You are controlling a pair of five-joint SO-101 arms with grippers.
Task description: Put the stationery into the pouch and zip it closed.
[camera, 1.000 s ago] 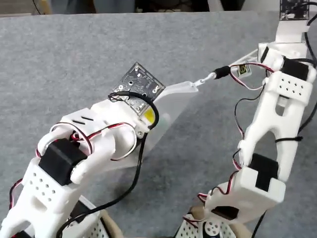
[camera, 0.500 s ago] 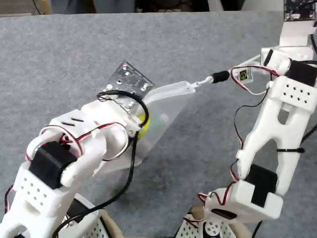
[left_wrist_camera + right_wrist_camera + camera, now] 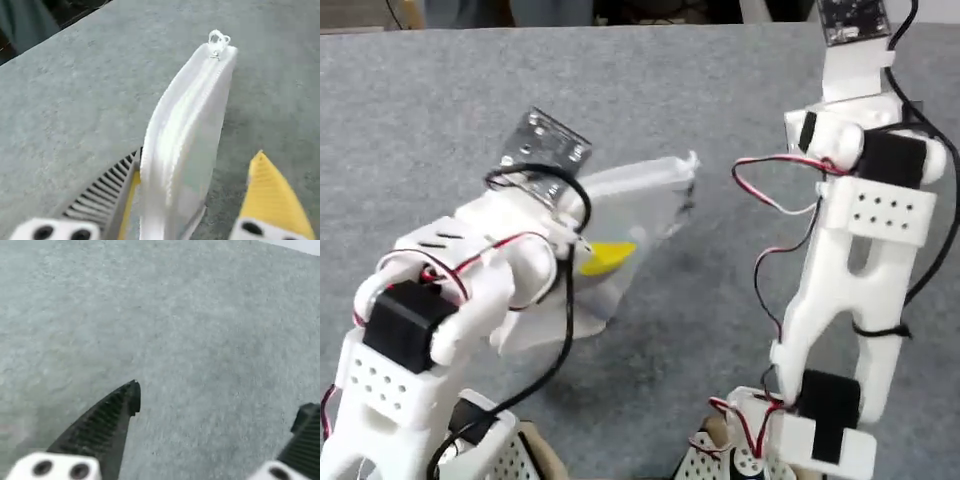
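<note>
The left tool [image 3: 199,156] is open around the translucent white plastic pouch [image 3: 638,203] on edge near the middle of the grey felt table [image 3: 430,95], long axis aiming its small white zipper pull [image 3: 218,38] toward the released right tool [image 3: 220,400] hanging apart.

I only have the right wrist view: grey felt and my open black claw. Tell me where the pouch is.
Observer: In the high view, the translucent white zip pouch is at the left claw, on the left of your right arm.
Operator: Report the zipper.
Observer: The left wrist view shows the white zipper shut along the top edge as far as it shows. The small white pull tab is at the far end.
Operator: Confirm that I'm clear of it.
Observer: In the high view, bare grey felt shows between the pouch's pull end and your arm.
</note>
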